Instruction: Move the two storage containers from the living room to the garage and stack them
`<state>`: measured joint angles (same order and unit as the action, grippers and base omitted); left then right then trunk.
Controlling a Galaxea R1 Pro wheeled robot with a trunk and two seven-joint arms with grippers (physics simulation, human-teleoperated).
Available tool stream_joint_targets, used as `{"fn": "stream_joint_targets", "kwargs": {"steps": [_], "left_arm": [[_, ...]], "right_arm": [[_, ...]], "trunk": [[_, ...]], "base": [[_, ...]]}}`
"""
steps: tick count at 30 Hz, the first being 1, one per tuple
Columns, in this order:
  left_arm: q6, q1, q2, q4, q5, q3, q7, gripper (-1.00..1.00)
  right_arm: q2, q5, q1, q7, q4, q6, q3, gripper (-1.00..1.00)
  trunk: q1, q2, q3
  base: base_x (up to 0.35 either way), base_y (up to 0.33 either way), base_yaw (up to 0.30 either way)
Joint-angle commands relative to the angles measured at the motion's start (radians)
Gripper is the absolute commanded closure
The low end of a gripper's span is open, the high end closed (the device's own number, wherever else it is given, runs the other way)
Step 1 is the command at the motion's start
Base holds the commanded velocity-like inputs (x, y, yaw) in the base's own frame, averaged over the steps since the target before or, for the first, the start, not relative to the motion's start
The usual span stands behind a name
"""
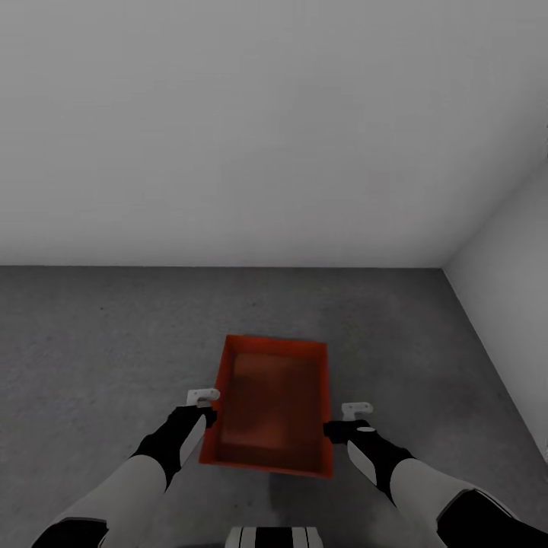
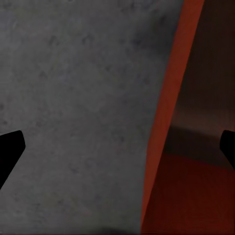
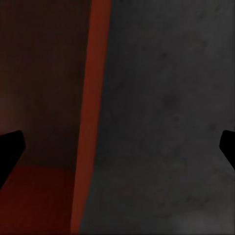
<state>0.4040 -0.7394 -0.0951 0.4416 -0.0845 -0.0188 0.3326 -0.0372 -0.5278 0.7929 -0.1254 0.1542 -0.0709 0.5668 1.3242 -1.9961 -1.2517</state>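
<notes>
Left gripper (image 1: 204,405): my fingers spread wide, astride the near left wall of the box, clamping nothing.
Right gripper (image 1: 352,417): mine too, spread wide astride the right wall, gripping nothing.
Container (image 1: 272,403): orange-red rectangular thin-walled lidless box, shallow, darker inside, between my two arms.
Floor (image 1: 99,342): dark grey, rough, concrete-like; the box lies over it.
Walls (image 1: 228,137): plain pale grey, meeting in a corner at far right.
</notes>
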Motion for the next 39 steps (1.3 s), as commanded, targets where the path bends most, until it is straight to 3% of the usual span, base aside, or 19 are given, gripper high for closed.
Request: {"fn": "stream_joint_targets", "kwargs": {"steps": [1, 9, 39], "left_arm": [[0.004, 0.0, 0.0, 0.002, -0.009, -0.002, 0.006, -1.0], [0.004, 0.0, 0.0, 0.002, -0.009, -0.002, 0.008, -1.0], [0.003, 0.0, 0.0, 0.002, -0.008, -0.001, 0.009, -1.0]], "right_arm": [[0.0, -0.006, 0.0, -0.007, 0.002, -0.006, 0.008, -1.0], [0.0, -0.006, 0.0, -0.007, 0.002, -0.006, 0.008, -1.0], [-0.001, -0.007, 0.0, -0.007, 0.002, -0.006, 0.008, -1.0]], "trunk": [[-0.004, 0.007, 0.003], [-0.035, 0.063, 0.031], [-0.15, 0.273, 0.17]], "base": [[0.0, 0.0, 0.0], [0.0, 0.0, 0.0], [0.0, 0.0, 0.0]]}}
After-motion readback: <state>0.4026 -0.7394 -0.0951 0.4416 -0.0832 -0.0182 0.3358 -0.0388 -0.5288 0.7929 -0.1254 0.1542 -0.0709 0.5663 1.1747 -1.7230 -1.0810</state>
